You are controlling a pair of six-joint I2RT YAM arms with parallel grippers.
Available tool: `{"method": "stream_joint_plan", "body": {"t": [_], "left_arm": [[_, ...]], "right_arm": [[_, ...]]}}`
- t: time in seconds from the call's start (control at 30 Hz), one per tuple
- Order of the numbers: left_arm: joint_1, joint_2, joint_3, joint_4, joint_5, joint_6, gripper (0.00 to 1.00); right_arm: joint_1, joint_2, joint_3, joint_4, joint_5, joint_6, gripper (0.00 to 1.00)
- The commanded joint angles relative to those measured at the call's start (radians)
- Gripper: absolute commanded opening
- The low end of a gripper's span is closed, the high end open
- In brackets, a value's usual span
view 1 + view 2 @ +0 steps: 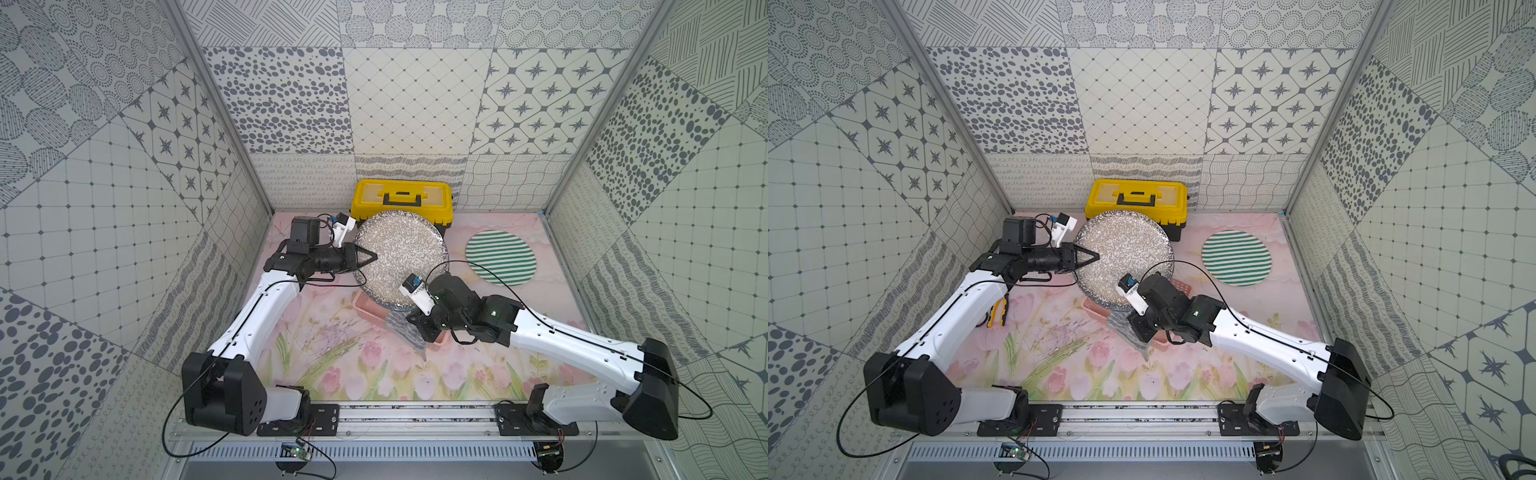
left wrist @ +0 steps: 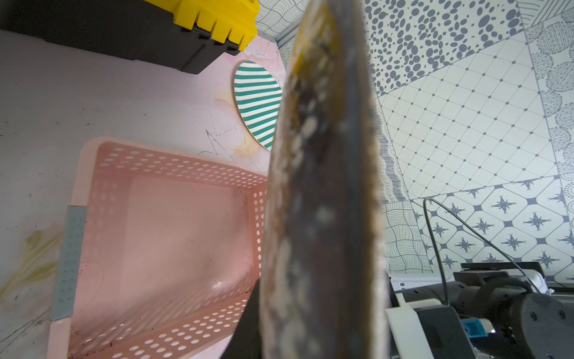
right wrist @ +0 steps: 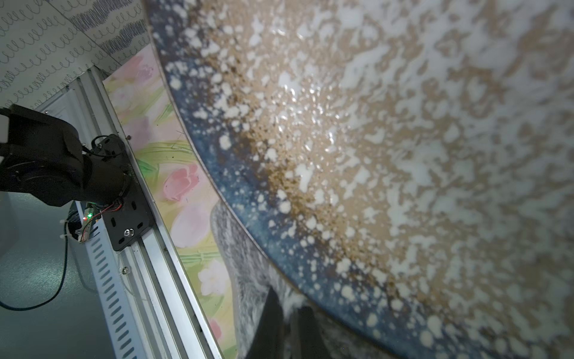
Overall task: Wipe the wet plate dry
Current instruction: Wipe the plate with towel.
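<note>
In both top views the left tool (image 1: 371, 257) is nearly closed, pinching the left rim of the speckled brown-and-white round ceramic plate (image 1: 401, 253). The plate is tilted up off the tulip-printed surface (image 1: 332, 365), above a pink perforated plastic basket (image 1: 368, 308) that it mostly covers. The right tool (image 1: 417, 331) sits at the plate's near edge, clamped tight on a grey-and-white patterned cloth (image 1: 400, 332), its fingertips hidden under its own body. Behind stands a yellow plastic toolbox (image 1: 401, 198), a green-and-white striped round mat (image 1: 500, 257) lies flat beside it, and in a top view yellow-handled pliers (image 1: 997, 312) peek from under the left arm. From the left wrist the plate (image 2: 320, 192) is edge-on and badly blurred, the basket (image 2: 161, 236) open beyond it; only a dark sliver of one finger (image 2: 245, 329) shows. From the right wrist the plate's glinting face (image 3: 372, 149) overruns the frame. The fingers (image 3: 271, 323) are together with cloth (image 3: 245, 258) between them; whether the cloth touches the plate I can't tell.
</note>
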Motion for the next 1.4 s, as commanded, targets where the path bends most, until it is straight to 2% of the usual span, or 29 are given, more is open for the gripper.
{"method": "stream_joint_plan", "body": {"t": [0.0,0.33,0.93,1.2,1.37], "left_arm": [[-0.003,-0.010,-0.002,0.096,0.256,0.015,0.00],[-0.003,-0.016,-0.011,0.115,0.265,-0.013,0.00],[-0.003,-0.029,-0.027,0.120,0.265,-0.018,0.00],[-0.002,-0.034,-0.034,0.121,0.258,-0.018,0.00],[-0.003,-0.030,-0.035,0.123,0.245,-0.016,0.00]], "right_arm": [[-0.001,0.006,0.068,0.266,0.033,-0.001,0.00],[0.067,0.060,0.051,0.487,0.194,0.081,0.00],[0.084,0.221,0.182,0.616,0.422,0.081,0.00],[0.083,0.243,0.225,0.687,0.449,0.082,0.00],[0.084,0.169,0.187,0.720,0.379,0.082,0.00]]}}
